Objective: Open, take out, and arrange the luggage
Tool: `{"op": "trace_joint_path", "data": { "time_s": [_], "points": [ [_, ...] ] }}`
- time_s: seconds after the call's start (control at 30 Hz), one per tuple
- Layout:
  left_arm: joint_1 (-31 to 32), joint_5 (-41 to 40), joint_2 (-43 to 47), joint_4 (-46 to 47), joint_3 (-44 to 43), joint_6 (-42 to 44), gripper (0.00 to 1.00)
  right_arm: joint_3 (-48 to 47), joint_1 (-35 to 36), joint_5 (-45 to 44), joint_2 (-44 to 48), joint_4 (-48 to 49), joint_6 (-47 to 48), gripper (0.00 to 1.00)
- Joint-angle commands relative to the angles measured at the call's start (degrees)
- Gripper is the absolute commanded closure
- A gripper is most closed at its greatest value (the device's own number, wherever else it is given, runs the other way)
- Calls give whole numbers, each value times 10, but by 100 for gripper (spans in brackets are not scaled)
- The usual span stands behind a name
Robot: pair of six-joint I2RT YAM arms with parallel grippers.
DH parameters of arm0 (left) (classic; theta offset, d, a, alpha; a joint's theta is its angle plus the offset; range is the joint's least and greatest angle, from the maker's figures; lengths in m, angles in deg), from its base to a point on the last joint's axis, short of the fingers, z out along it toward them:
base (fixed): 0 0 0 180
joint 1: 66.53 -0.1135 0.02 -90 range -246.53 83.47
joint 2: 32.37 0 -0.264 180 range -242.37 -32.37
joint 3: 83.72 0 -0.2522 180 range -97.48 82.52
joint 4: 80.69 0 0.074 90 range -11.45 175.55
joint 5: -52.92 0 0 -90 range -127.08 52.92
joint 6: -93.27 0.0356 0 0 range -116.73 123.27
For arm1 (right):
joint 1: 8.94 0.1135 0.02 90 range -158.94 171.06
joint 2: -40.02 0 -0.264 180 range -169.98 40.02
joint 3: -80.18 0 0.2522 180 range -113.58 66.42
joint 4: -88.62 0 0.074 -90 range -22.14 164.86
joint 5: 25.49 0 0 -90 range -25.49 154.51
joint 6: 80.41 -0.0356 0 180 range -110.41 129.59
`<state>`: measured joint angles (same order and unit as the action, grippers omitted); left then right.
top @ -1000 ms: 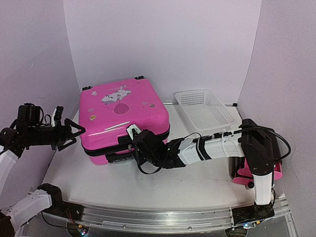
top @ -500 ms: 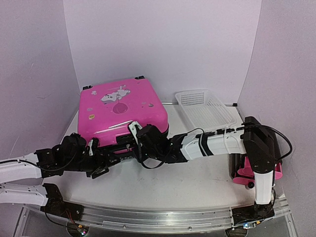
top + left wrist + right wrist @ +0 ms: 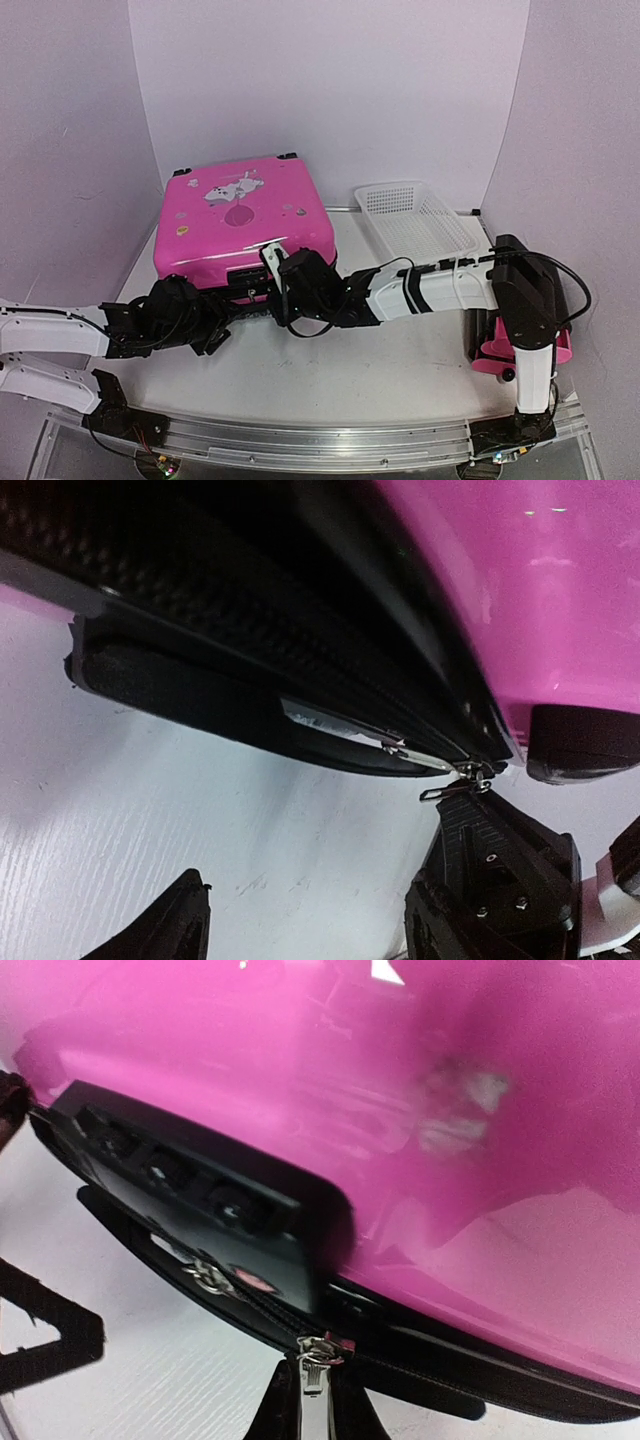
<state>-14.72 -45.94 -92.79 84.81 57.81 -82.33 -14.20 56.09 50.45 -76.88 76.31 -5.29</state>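
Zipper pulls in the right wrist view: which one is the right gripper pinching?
The lower silver pull, pinched by the right gripper on the luggage zipper band; the other pull lies free beside the lock.

White table, pink luggage, mesh basket

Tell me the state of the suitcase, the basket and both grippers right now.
pink suitcase: lying flat, lid not swung open
right gripper: shut on the zipper pull
left gripper: open, holding nothing
white mesh basket: upright, nothing seen inside
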Motion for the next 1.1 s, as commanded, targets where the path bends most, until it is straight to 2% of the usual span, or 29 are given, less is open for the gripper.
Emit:
{"op": "trace_joint_path", "data": {
  "time_s": [0.0, 0.07, 0.13, 0.3, 0.4, 0.53, 0.6, 0.7, 0.8, 0.87, 0.97, 1.07],
  "points": [
    [-13, -111, -4, 45, -14, 9, 32, -60, 6, -138, 16, -71, -19, 100],
    [-13, -117, -4, 43, -15, 24, 33, -91, 9, -209, 12, -151, -9, 100],
    [-13, -121, 2, 44, -9, 35, 33, -85, 11, -240, 21, -181, 3, 100],
    [-13, -133, 56, 40, 7, 122, 33, -35, -1, -231, 51, -186, 53, 100],
    [-13, -131, 115, 27, 10, 210, 32, 5, -40, -159, 73, -180, 62, 100],
    [-12, -89, 179, -12, -23, 350, 30, 75, -65, 31, 111, -87, 56, 100],
    [-12, -62, 188, -44, -50, 399, 29, 92, -65, 86, 116, -42, 33, 82],
    [-12, -30, 165, -133, -129, 458, 27, 119, -65, 113, 112, 42, -25, 69],
    [-12, 1, 118, -205, -208, 517, 25, 172, -64, 116, 113, 167, -75, 54],
    [-12, 17, 89, -244, -261, 559, 24, 197, -58, 102, 115, 226, -76, 51],
    [-13, 25, 52, -300, -330, 597, 15, 220, -47, 39, 116, 276, -79, 42],
    [-13, 25, -6, -350, -398, 626, 11, 231, -35, -22, 94, 338, -69, 39]
  ]
}}
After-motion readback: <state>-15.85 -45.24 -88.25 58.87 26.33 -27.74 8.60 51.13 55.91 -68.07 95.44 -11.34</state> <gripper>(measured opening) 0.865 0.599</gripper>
